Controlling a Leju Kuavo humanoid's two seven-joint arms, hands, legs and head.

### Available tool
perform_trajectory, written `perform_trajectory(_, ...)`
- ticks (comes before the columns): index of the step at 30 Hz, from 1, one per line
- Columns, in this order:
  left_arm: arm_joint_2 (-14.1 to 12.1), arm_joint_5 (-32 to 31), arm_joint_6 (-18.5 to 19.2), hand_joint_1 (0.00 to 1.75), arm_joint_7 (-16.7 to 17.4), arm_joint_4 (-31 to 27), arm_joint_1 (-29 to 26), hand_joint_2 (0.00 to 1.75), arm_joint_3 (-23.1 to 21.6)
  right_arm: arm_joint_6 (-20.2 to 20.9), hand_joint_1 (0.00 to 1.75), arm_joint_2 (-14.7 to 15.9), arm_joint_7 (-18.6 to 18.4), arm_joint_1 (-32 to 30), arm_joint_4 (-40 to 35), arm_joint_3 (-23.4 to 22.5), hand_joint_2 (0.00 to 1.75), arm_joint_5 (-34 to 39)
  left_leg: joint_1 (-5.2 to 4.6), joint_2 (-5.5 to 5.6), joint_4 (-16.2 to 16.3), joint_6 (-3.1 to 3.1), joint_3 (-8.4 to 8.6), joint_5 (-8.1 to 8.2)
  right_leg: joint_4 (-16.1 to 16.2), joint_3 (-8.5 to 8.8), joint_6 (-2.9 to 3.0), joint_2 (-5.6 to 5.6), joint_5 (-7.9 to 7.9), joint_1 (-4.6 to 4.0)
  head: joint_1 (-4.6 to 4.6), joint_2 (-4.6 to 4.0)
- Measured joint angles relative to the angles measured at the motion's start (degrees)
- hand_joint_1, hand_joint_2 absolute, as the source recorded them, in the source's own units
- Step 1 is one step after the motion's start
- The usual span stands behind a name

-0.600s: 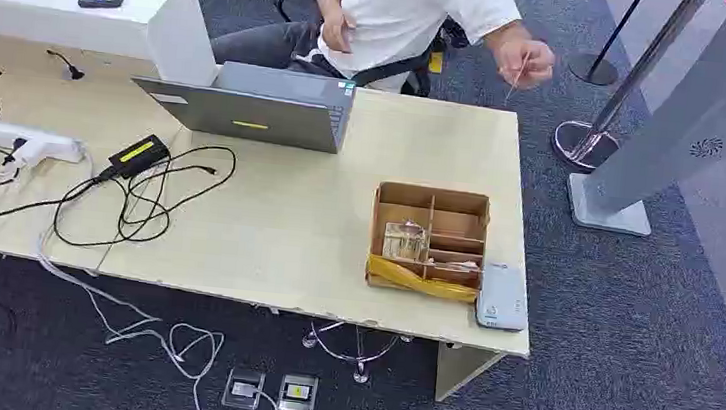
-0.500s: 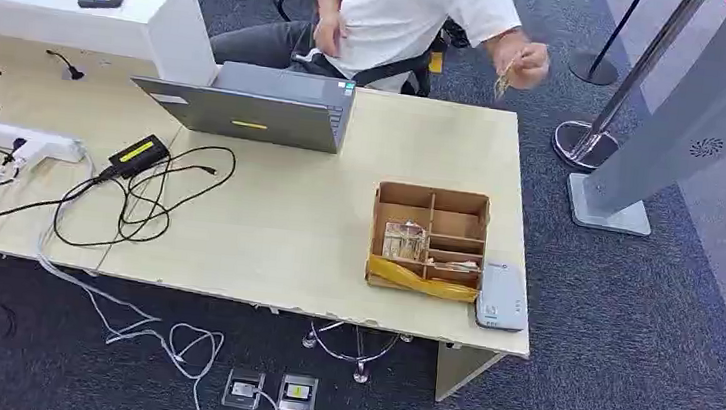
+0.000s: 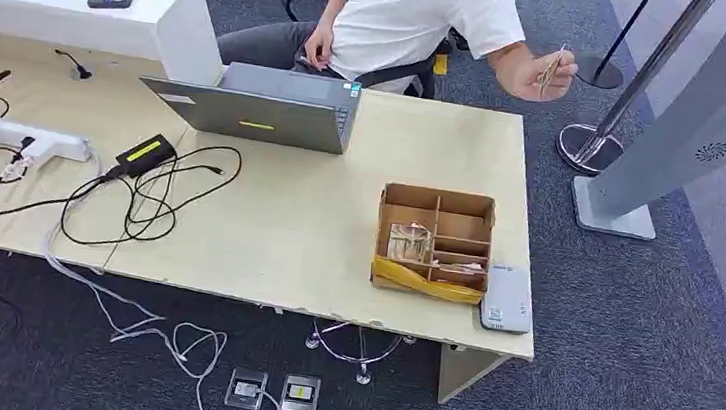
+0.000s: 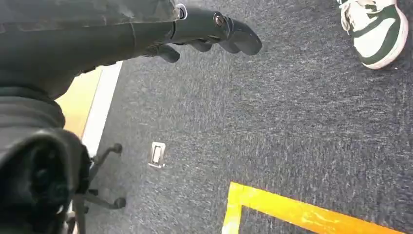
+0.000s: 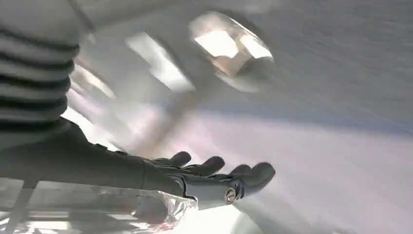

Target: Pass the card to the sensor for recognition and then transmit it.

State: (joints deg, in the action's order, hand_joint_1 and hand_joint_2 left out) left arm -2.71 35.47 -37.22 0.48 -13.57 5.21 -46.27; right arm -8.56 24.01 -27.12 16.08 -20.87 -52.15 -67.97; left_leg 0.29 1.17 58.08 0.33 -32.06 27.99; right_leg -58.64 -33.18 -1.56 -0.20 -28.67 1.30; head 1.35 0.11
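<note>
A person's hand (image 3: 532, 73) holds the card (image 3: 550, 70) up beyond the tabletop's (image 3: 276, 227) far right corner, likely offering it to us. Our left hand (image 4: 214, 34) and right hand (image 5: 214, 178) hold nothing, fingers loosely apart. The sensor (image 3: 506, 297) waits at the near right corner.

I get even, bright light and sharp focus from the head view. Left wrist view well lit. Right wrist view motion-blurred, with glare.

Bare stretch of pale wooden desk (image 3: 276, 227) between open grey laptop (image 3: 267, 115) and brown divided cardboard box (image 3: 433, 240), tangled black cables (image 3: 153, 200) crowding the left side, small white card reader (image 3: 506, 299) just beside the box
</note>
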Motion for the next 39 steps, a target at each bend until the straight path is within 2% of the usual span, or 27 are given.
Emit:
perform_trajectory(1, 0.02, 0.13, 0.04, 0.0, -0.13, 0.0, -0.03, 0.0, -0.35, 1.63, 0.0, 2.16, -6.82, -2.88, -5.57, 3.83, 1.75, 7.47, -0.28, 0.36, -0.03, 0.06, -0.15, -0.04, -0.18, -0.01, -0.1, -0.39, -0.11, 0.27, 0.02, 0.0)
perform_trajectory(2, 0.02, 0.31, 0.09, 0.0, -0.22, 0.0, -0.3, 0.0, -0.51, 1.91, 0.0, 4.59, -10.62, -4.86, -11.44, 7.79, 1.75, 12.41, -0.56, 0.29, -0.05, 0.13, -0.42, -0.07, -0.5, -0.33, -0.1, -0.31, -0.11, 0.57, -0.04, 0.0)
perform_trajectory(3, 0.02, 0.44, 0.13, 0.0, -0.22, 0.02, -0.53, 0.0, -0.66, 2.57, 0.0, 6.91, -11.99, -5.27, -16.38, 11.32, 1.75, 14.5, -0.71, -0.18, -0.05, 0.0, -0.47, 0.04, -0.63, -0.63, -0.08, 0.25, -0.08, 0.71, -0.11, 0.0)
perform_trajectory(4, 0.02, 0.46, 0.15, 0.0, -0.22, 0.04, -0.47, 0.0, -0.77, 4.07, 0.0, 9.29, -12.03, -5.16, -20.88, 14.96, 1.75, 15.49, -0.67, -1.06, -0.07, 0.05, -0.39, 0.14, -0.62, -0.76, -0.02, 1.1, 0.01, 0.67, -0.13, 0.0)
perform_trajectory(5, 0.02, 0.5, 0.17, 0.0, -0.22, 0.04, -0.17, 0.0, -0.92, 5.53, 0.0, 11.06, -12.14, -5.33, -24.38, 17.73, 1.75, 15.41, -0.61, -1.32, -0.08, 0.14, -1.16, 0.28, -0.57, -0.65, -0.05, 1.34, 0.07, 0.64, -0.02, 0.0)
perform_trajectory(6, 0.02, 0.59, 0.22, 0.0, -0.26, 0.04, 0.28, 0.0, -1.23, 7.56, 0.0, 12.67, -12.16, -5.24, -27.49, 19.87, 1.75, 14.55, -0.59, -1.34, -0.09, 0.19, -1.06, 0.52, -0.56, -0.42, -0.07, 1.33, 0.0, 0.59, 0.02, 0.0)
perform_trajectory(9, 0.02, 1.14, 0.39, 0.0, -0.72, 0.02, 0.82, 0.0, -1.9, 14.34, 0.0, 16.27, -12.33, -3.6, -39.16, 28.05, 1.75, 12.59, -0.7, -1.28, -0.08, 0.21, -1.03, 0.38, -0.59, -0.55, -0.06, 1.25, -0.03, 0.67, -0.13, 0.0)
perform_trajectory(11, 0.02, 1.2, 0.46, 0.0, -1.07, 0.02, 0.86, 0.0, -2.1, 17.68, 0.0, 18.28, -12.44, -1.02, -45.1, 31.61, 1.75, 11.71, -0.68, -1.08, -0.07, 0.32, -1.07, 0.17, -0.59, -0.5, -0.12, 0.98, 0.02, 0.65, -0.04, 0.0)
perform_trajectory(16, 0.09, 1.62, 0.59, 0.0, -1.64, 0.04, 0.51, 0.0, -2.8, 20.84, 0.0, 21.6, -12.46, 6.16, -55.19, 40.97, 1.75, 11.64, -0.6, -0.33, -0.05, 0.35, -1.21, -0.04, -0.61, -0.51, -0.1, 0.25, 0.0, 0.57, -0.02, 0.0)
perform_trajectory(22, 0.2, 1.77, 0.61, 0.0, -2.27, 0.02, 0.55, 0.0, -3.61, 19.07, 0.0, 22.61, -12.46, 15.97, -59.82, 53.58, 1.75, 15.12, -0.53, -0.26, -0.05, 0.34, -1.31, -0.03, -0.62, -0.55, -0.08, 0.19, -0.08, 0.51, -0.09, 0.0)
perform_trajectory(25, 0.35, 1.79, 0.61, 0.0, -2.27, 0.02, 0.56, 0.0, -3.96, 16.27, 0.0, 22.54, -12.31, 21.06, -60.02, 60.24, 1.75, 17.66, -0.52, -0.24, -0.05, 0.34, -1.39, -0.03, -0.63, -0.56, -0.07, 0.16, -0.09, 0.49, -0.04, 0.0)
perform_trajectory(28, 0.35, 1.92, 0.61, 0.0, -2.27, 0.02, 0.57, 0.0, -4.72, 13.19, 0.0, 22.15, -10.41, 27.72, -59.96, 69.29, 1.75, 19.47, -0.51, -0.25, -0.06, 0.33, -1.44, -0.03, -0.64, -0.58, -0.07, 0.2, -0.08, 0.48, -0.02, 0.0)
perform_trajectory(32, 0.37, 2.25, 0.61, 0.0, -2.27, 0.02, 0.8, 0.0, -5.34, 10.83, 0.0, 18.95, -7.61, 36.54, -59.01, 82.15, 1.75, 21.33, -0.37, -0.26, -0.06, 0.23, -1.4, -0.1, -0.65, -0.6, -0.07, 0.21, -0.08, 0.34, 0.0, 0.0)
perform_trajectory(34, 0.37, 2.36, 0.59, 0.0, -2.27, 0.0, 0.87, 0.0, -5.97, 9.09, 0.0, 16.25, -6.15, 40.27, -57.77, 88.81, 1.75, 21.92, -0.31, -0.17, -0.06, 0.18, -1.41, -0.13, -0.65, -0.6, -0.06, 0.15, -0.08, 0.28, -0.04, 0.0)
perform_trajectory(39, 0.37, 2.36, 0.61, 0.0, -2.3, 0.0, 0.85, 0.0, -6.58, 4.08, 0.0, 10.18, -2.96, 44.76, -55.04, 99.63, 1.75, 23.53, -0.16, -0.11, -0.05, 0.11, -1.41, -0.15, -0.64, -0.6, -0.02, 0.11, -0.11, 0.15, -0.07, 0.0)
